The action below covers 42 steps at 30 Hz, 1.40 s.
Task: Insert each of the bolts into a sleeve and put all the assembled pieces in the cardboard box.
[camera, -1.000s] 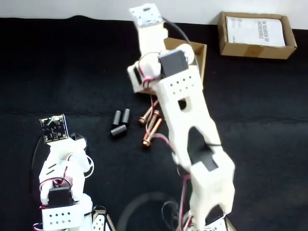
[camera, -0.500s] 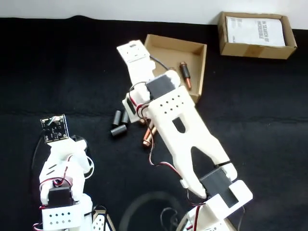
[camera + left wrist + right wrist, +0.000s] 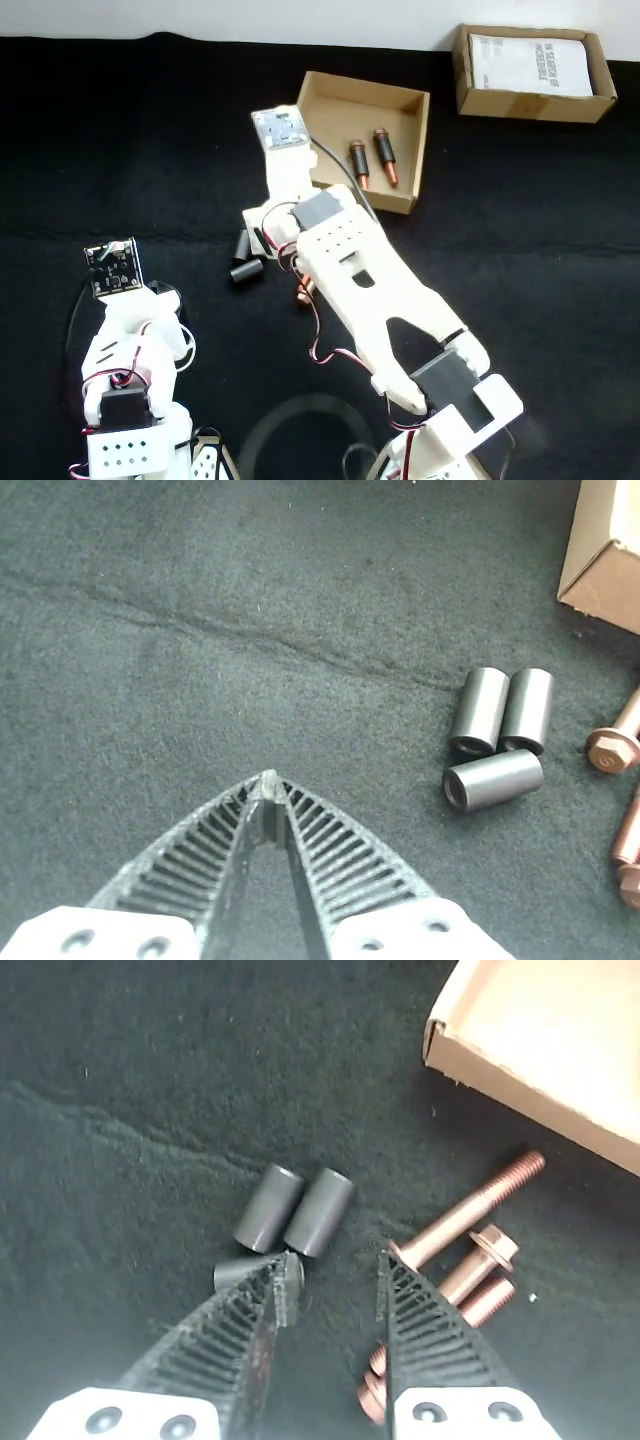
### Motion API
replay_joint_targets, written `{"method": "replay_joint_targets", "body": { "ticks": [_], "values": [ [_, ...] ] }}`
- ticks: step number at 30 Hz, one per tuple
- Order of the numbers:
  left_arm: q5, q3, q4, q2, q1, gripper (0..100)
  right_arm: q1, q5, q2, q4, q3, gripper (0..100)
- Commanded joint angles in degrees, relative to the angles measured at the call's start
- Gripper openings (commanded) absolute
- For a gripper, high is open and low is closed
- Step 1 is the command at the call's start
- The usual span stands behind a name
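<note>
High view: the right arm (image 3: 360, 275) had swung back from the cardboard box (image 3: 335, 112), which now showed two assembled pieces (image 3: 358, 163).

Left wrist view: the left gripper (image 3: 268, 780) was closed and empty, with the sleeves (image 3: 497, 780) ahead of it.

Right wrist view: the right gripper (image 3: 337, 1265) was half open and empty, between sleeves and bolts (image 3: 470, 1210). Three pairs remained.

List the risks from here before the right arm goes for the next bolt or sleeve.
1. The open right tool has one fingertip right over the lone sleeve. Lowering may knock it, and it could roll.
2. The three bolts lie bunched together, so closing on one may drag its neighbours.
3. The other two sleeves lie side by side, seemingly touching, so a grasp might catch both.
</note>
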<state>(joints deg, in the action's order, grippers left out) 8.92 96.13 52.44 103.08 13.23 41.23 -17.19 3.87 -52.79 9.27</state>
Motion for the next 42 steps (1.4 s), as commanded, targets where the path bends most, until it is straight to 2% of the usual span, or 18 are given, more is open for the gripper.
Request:
{"method": "replay_joint_targets", "body": {
  "ticks": [1, 15, 24, 42],
  "values": [
    [-0.35, 1.01, 0.26, 0.31, 0.57, 1, 0.13, -0.97, 2.33, 2.24, -0.57, 11.2],
    [-0.35, 1.01, 0.26, 0.31, 0.57, 1, 0.92, -0.97, 20.53, 1.89, -19.47, 11.2],
    [-0.35, 1.01, 0.26, 0.31, 0.57, 1, 4.09, -1.05, 22.02, -3.03, -20.18, 11.2],
    [-0.35, 1.01, 0.26, 0.40, 0.57, 1, 1.89, -0.79, 22.29, -4.26, -20.00, 11.2]
  ]
}}
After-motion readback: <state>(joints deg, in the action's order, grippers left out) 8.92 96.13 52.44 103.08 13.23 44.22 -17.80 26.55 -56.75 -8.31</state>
